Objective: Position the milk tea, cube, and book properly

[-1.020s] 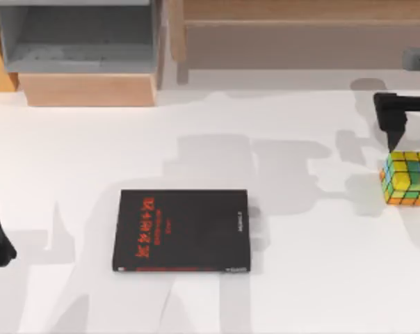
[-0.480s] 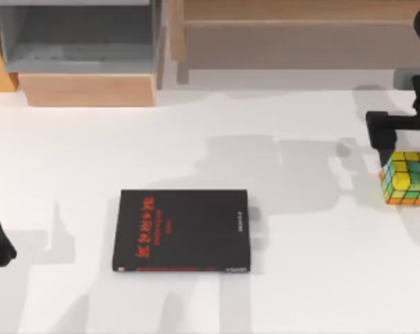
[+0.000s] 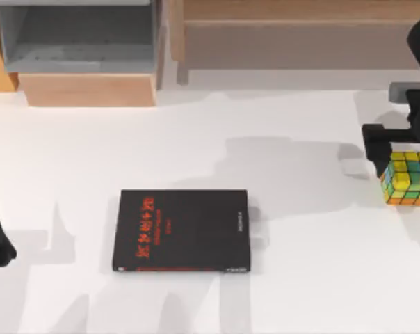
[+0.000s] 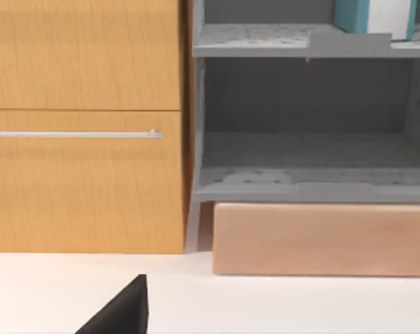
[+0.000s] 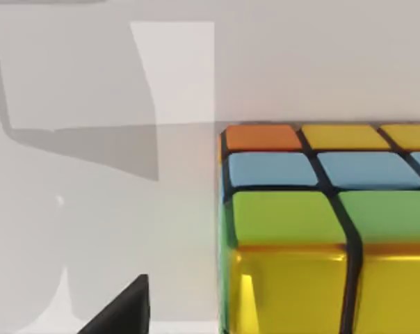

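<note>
Seen from above, the right pincer [image 3: 398,142] hangs over the far-left corner of the cube [image 3: 407,179] at the table's [image 3: 300,278] right edge, one dark finger just beside it, while the book [image 3: 181,230] lies flat and untouched near the middle and the left arm sits parked at the left edge. The left wrist camera faces a wooden cabinet [image 4: 85,125] and grey shelves [image 4: 311,184]. The right wrist camera looks closely down on the cube [image 5: 328,229]; whether that pincer stands wide or narrow cannot be told, and only the milk tea appears placed so far.
</note>
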